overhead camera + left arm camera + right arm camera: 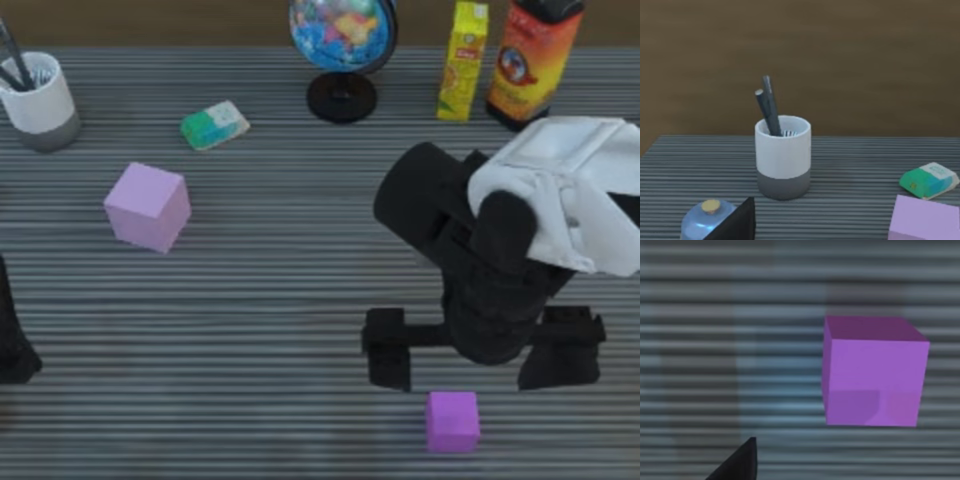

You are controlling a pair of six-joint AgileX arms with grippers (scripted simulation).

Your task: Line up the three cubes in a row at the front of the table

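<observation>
Near the table's (250,300) front edge sat the small purple cube (452,421), free, just below the right gripper (485,360), whose fingers stood wide apart. It looked light, rigid, best pinched across flat opposite faces.

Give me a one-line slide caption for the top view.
Right gripper open above the small purple cube at the striped table's front; lilac cube waits at left.
</observation>
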